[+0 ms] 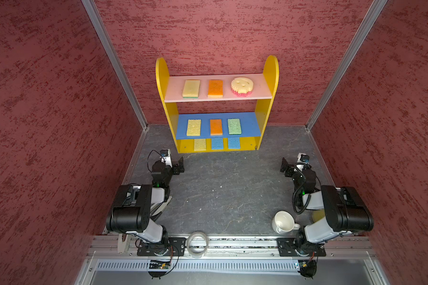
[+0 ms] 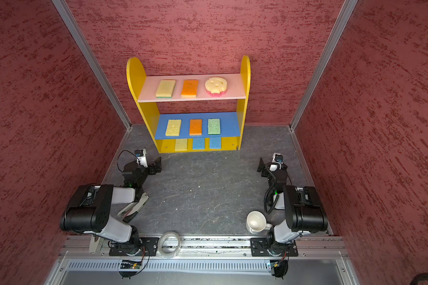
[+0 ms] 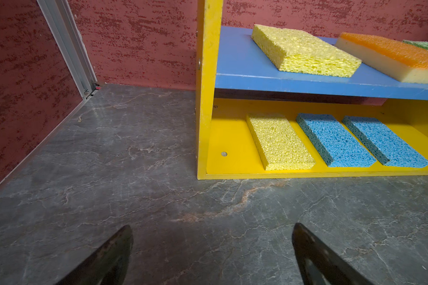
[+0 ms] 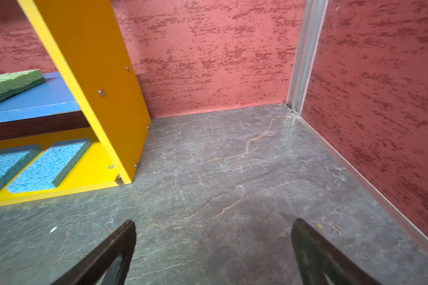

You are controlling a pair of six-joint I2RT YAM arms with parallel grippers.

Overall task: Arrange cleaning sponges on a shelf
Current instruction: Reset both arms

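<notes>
In both top views the shelf is standing at 12 o'clock on the surface. Nine sponges are lying on it, three to each board, so the arranging is looking finished. The left fingers at 9 o'clock and the right fingers at 3 o'clock are hanging spread and empty.

A yellow blur is hiding behind the right arm at 4 o'clock; I cannot tell what it is.

In the left wrist view the left fingers are gaping over bare surface, and the shelf's top is being cut off.

In the right wrist view the right fingers are gaping too, with only three sponges partly showing.
</notes>
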